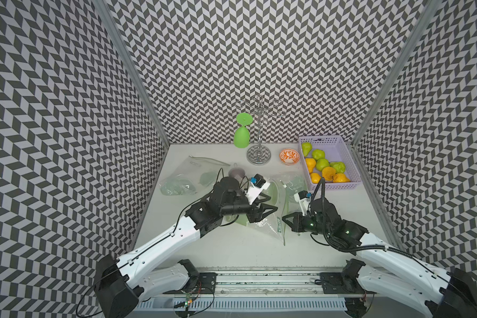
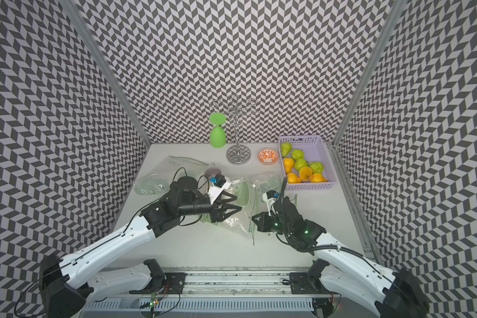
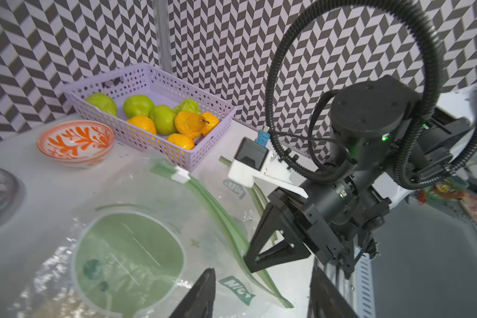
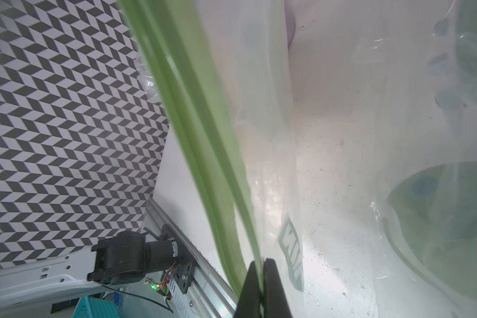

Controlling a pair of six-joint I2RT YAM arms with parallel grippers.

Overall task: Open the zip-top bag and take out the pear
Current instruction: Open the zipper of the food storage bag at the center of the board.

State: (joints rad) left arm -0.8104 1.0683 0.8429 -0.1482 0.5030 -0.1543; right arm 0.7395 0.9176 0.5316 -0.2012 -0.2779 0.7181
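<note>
The clear zip-top bag point(image 1: 262, 225) point(image 2: 236, 223) lies mid-table, its green zip strip point(image 3: 226, 220) point(image 4: 204, 143) running along the side toward my right arm. A green pear-like shape point(image 3: 127, 258) shows through the film; I cannot tell whether it is the pear or a print. My right gripper point(image 1: 284, 217) point(image 4: 262, 275) is shut on the zip strip near its front end, also seen in the left wrist view point(image 3: 248, 260). My left gripper point(image 1: 270, 203) point(image 2: 237, 203) point(image 3: 262, 297) stands open just above the bag, holding nothing.
A lilac basket point(image 1: 333, 187) of several green and yellow pears stands back right, an orange-patterned bowl point(image 1: 289, 156) beside it. A metal stand point(image 1: 258, 155) and an upturned green glass point(image 1: 242, 135) are at the back. Other clear bags point(image 1: 182, 179) lie left and by the basket.
</note>
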